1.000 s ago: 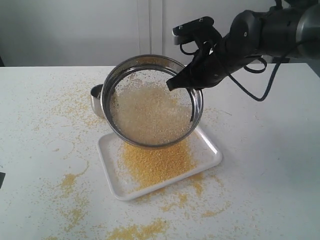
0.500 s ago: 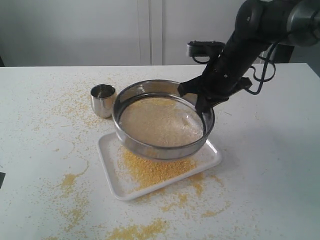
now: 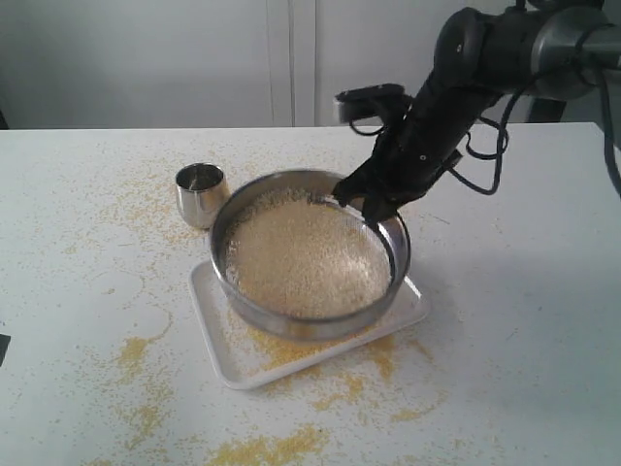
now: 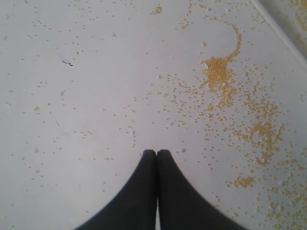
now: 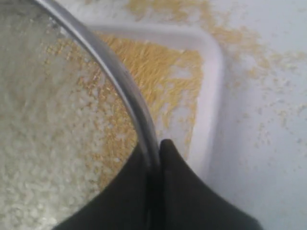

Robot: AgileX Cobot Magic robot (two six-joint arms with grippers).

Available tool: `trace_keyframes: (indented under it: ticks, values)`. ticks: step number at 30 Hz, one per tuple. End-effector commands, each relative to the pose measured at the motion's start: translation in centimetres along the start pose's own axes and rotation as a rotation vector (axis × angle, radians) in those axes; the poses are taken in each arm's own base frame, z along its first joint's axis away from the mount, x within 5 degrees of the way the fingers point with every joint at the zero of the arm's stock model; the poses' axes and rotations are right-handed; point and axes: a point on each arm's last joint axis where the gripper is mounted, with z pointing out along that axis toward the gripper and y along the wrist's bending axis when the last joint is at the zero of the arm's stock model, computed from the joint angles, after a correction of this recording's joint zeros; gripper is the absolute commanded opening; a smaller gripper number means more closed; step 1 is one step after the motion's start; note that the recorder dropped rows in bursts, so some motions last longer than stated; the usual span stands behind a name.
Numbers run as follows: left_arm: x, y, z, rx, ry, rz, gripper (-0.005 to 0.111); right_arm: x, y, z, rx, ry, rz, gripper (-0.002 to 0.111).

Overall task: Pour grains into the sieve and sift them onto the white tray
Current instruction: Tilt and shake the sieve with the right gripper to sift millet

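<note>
Sieve: the sieve (image 3: pixel 312 326) is hanging over the white tray (image 3: pixel 208 309) and covering most of it; its mouth is facing up, and the rim on the right gripper's side is standing a little higher; whether its bottom is touching the tray cannot be told.

Grains: the grains (image 3: pixel 309 260) are lying as a pale whitish-beige layer across the mesh; fine yellow meal (image 5: pixel 165 79) is lying on the tray beneath, showing past the sieve rim in the right wrist view.

White tray: it is lying flat on the table (image 3: pixel 78 243), with its near corner and left edge showing clear of the sieve.

Right gripper: the right gripper (image 5: pixel 154 146) is clenching the sieve's rim, one finger inside the wall and one outside; in the exterior view the right arm (image 3: pixel 485 49) is reaching down to the sieve's far right side.

Left gripper: the left gripper (image 4: pixel 157 154) is holding nothing; its two black fingers are pressing together above bare tabletop; it is not showing in the exterior view.

Steel cup: the steel cup (image 3: pixel 201 192) is standing upright on the table, just beside the sieve's far left edge.

Spill: spilled meal (image 3: pixel 262 449) is lying scattered over the table around the tray, thickest in front of it; more loose yellow granules are showing beside the left gripper.
</note>
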Motion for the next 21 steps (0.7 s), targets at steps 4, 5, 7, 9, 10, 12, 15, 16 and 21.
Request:
trace_keyframes:
  ticks: [4,5,7,9,10,12,15,16,21]
  values:
    - [-0.1,0.0,-0.2,0.002,-0.001,-0.008,0.0,-0.1,-0.3,-0.4,0.13,0.012,-0.003,0.0]
    - [-0.1,0.0,-0.2,0.002,-0.001,-0.008,0.0,-0.1,-1.9,-0.6,0.22,-0.064,0.376,0.0]
    - [-0.2,0.0,-0.2,0.002,-0.002,-0.008,0.0,0.1,0.6,0.2,0.053,0.008,0.082,0.0]
    - [-0.2,0.0,-0.2,0.002,-0.002,-0.008,0.0,0.5,0.4,0.1,0.113,0.072,-0.1,0.0]
    - [-0.2,0.0,-0.2,0.002,-0.002,-0.008,0.0,0.3,-1.1,-0.3,0.217,0.014,0.127,0.0]
    - [-0.1,0.0,-0.2,0.002,0.0,-0.008,0.0,0.1,-1.9,-0.6,0.226,-0.051,0.391,0.0]
    - [-0.1,0.0,-0.2,0.002,0.0,-0.008,0.0,0.6,1.3,0.1,-0.017,0.069,-0.065,0.0]
    - [-0.1,0.0,-0.2,0.002,0.0,-0.008,0.0,0.7,1.4,0.1,-0.023,0.086,-0.136,0.0]
    - [-0.1,0.0,-0.2,0.002,0.0,-0.008,0.0,0.0,-0.2,-0.1,0.025,-0.029,0.288,0.0]
